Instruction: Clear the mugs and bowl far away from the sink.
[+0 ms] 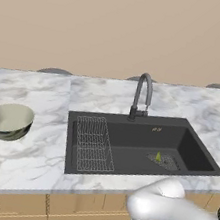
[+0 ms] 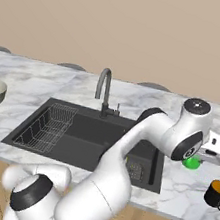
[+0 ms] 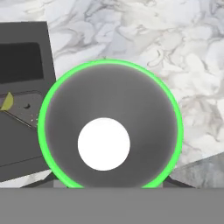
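Both base views overlook the sink (image 1: 142,143); hand view looks straight down, close above counter (image 3: 175,52)

A plain beige wall (image 1: 120,27) rises behind the white, grey-veined marble bench (image 1: 27,161), which tops light wooden cabinet fronts (image 1: 75,210).

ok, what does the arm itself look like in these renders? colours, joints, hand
Glossy white, rounded tubular arm links with dark grey joint faces: a round dark cap tops the wrist joint and a dark disc sits at the base joint. The boxy white hand ends the arm. No cables are visible; the fingers can't be made out.
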### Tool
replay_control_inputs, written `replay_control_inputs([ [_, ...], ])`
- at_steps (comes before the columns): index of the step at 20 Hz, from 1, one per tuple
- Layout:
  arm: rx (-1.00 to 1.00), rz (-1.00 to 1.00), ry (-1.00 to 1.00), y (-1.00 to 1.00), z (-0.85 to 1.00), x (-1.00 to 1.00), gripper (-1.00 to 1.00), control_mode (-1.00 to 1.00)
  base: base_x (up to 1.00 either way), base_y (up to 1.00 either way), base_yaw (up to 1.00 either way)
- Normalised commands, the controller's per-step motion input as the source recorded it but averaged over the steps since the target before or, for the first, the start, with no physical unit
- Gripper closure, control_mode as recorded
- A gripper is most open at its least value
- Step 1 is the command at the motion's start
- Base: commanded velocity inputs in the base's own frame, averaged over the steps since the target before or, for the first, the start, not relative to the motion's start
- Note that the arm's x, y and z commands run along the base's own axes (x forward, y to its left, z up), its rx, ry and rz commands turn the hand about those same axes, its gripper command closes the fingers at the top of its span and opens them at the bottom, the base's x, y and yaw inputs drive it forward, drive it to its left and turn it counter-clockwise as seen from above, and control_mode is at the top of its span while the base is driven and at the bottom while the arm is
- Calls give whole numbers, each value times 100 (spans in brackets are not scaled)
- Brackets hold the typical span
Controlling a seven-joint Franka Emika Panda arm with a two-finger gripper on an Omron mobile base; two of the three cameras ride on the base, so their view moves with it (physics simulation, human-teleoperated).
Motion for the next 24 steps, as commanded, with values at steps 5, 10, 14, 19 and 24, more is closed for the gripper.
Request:
replay_control_inputs([
  [5, -16, 0, -13, 59, 39, -51, 100, -100, 0, 0, 0],
  [10, -2, 0, -5, 46, 53, -50, 100, -100, 0, 0, 0],
  [14, 0, 0, -1, 22, 49, -48, 100, -100, 0, 0, 0],
  [19, 0, 0, 0, 2, 21, -42, 100, -100, 0, 0, 0],
  [24, -3, 0, 0, 9, 0, -10, 100, 100, -20, 1, 0],
])
